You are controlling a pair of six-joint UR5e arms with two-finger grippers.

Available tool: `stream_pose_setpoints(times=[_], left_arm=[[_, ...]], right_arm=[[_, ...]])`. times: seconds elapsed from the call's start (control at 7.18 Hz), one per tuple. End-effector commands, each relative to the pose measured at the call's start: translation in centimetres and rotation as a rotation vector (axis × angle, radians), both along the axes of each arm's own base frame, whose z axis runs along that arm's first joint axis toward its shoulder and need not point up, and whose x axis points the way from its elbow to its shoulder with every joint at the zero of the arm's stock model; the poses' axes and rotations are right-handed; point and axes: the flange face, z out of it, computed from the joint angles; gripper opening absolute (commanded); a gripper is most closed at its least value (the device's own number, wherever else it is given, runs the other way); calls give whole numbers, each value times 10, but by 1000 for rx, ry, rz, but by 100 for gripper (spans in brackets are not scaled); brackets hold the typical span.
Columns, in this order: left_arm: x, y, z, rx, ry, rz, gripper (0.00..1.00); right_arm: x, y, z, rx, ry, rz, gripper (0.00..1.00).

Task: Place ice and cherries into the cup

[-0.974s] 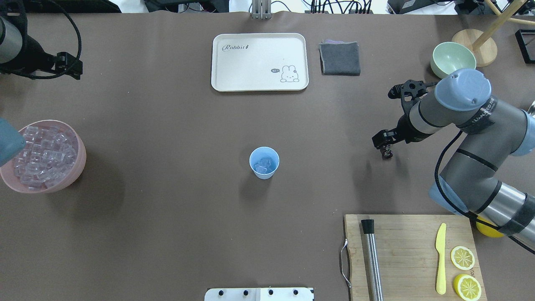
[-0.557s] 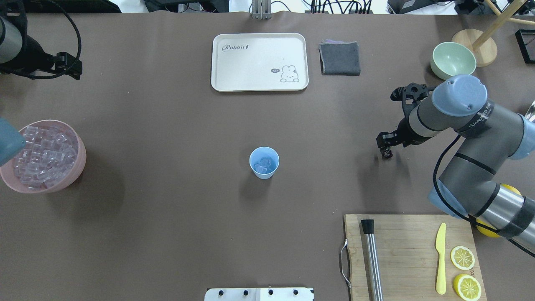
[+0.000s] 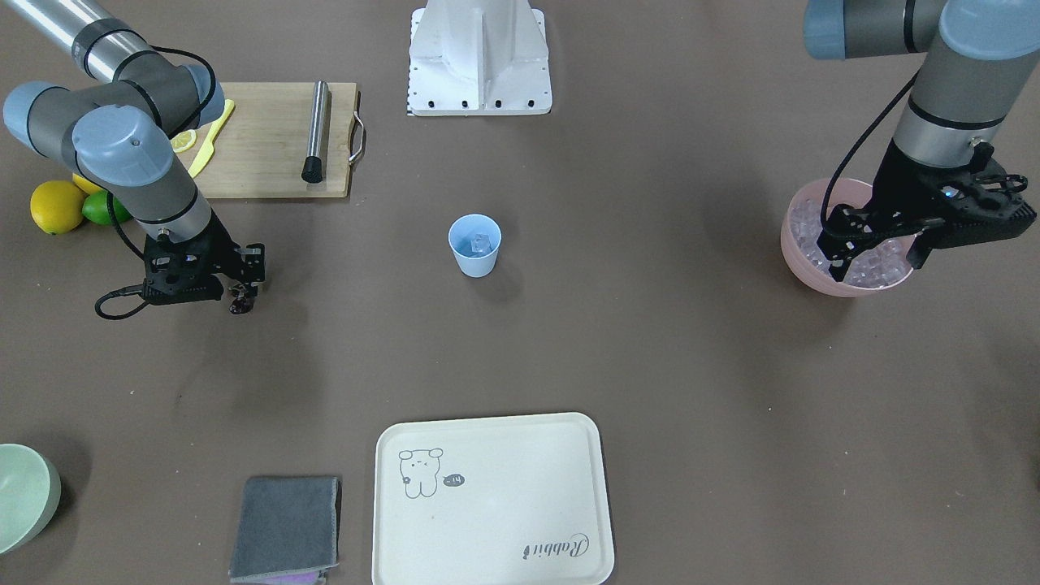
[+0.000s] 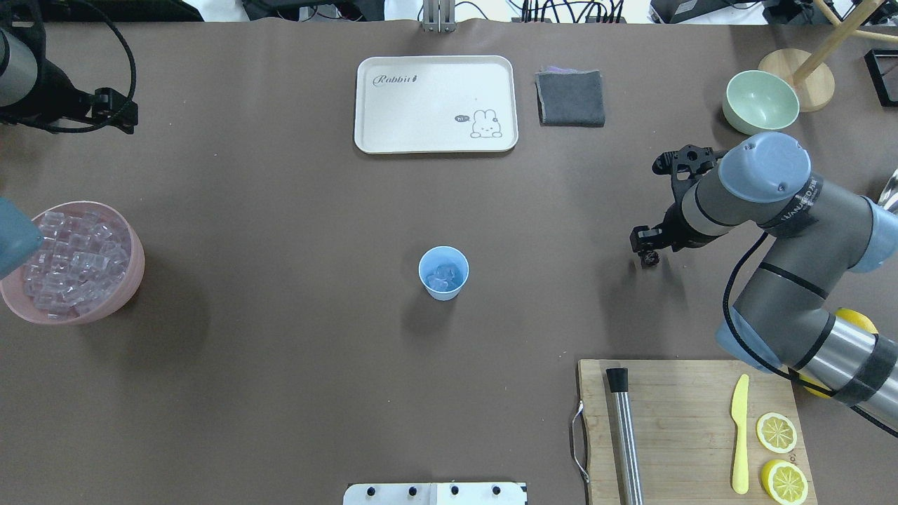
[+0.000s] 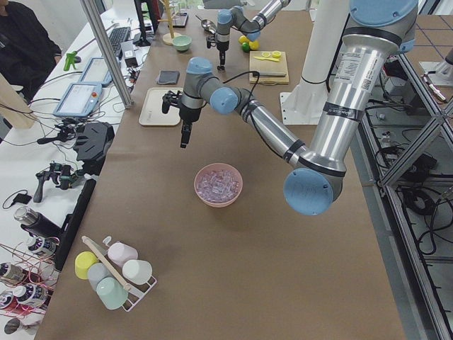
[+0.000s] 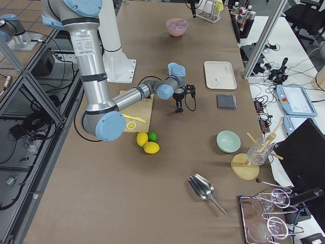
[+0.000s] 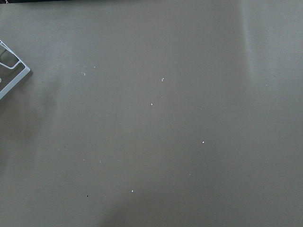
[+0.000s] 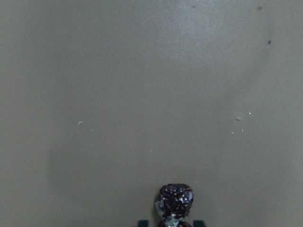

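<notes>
Right gripper: pointed down over the table on the robot's right side, fingers closing around the cherry.
Cherry: a dark, glossy lump between the fingertips at the bottom edge of the right wrist view. Whether it touched the brown table could not be told.
Cherry to cup: well apart, with bare table between them.
Cup: light blue, upright near the table's middle, with a few pieces of ice inside.
Left gripper: hung high over the robot's left end of the table. Its fingers looked spread apart in the front view and held nothing. Its wrist view showed mostly table.
Pink bowl: at the left edge of the table, heaped with clear ice cubes.
Tray: cream with a rabbit print, on the far side of the table from the robot.
Grey cloth: folded, just beside the tray.
Green bowl: at the far right, near a wooden stand.
Cutting board: near right, and carried a steel rod, a yellow knife and two lemon slices.
Whole lemon and lime: beside the board.
</notes>
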Motion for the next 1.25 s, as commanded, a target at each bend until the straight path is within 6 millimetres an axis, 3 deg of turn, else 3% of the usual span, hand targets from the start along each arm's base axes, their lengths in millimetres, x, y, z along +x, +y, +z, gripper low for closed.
stream_pose_setpoints(times=[0.0, 0.28, 0.42, 0.7, 0.84, 0.97, 1.11], left_arm=[[-1, 1, -4, 6, 5, 0, 98], [0, 1, -5, 7, 5, 2, 98], [0, 0, -5, 6, 5, 0, 98], [-9, -4, 0, 2, -1, -10, 98], [-26, -11, 9, 12, -7, 54, 98], [-59, -20, 36, -16, -32, 77, 98], [-105, -22, 70, -14, -60, 117, 98]], right_arm=[[3, 2, -6, 16, -8, -5, 0], [4, 3, -25, 39, -35, -9, 0], [15, -3, -39, 56, -61, 8, 0], [-3, -15, -145, 140, -198, -6, 0], [-18, -16, -184, 178, -243, -20, 0], [-38, -8, -207, 188, -268, -39, 0], [-58, -1, -226, 212, -279, -52, 0]])
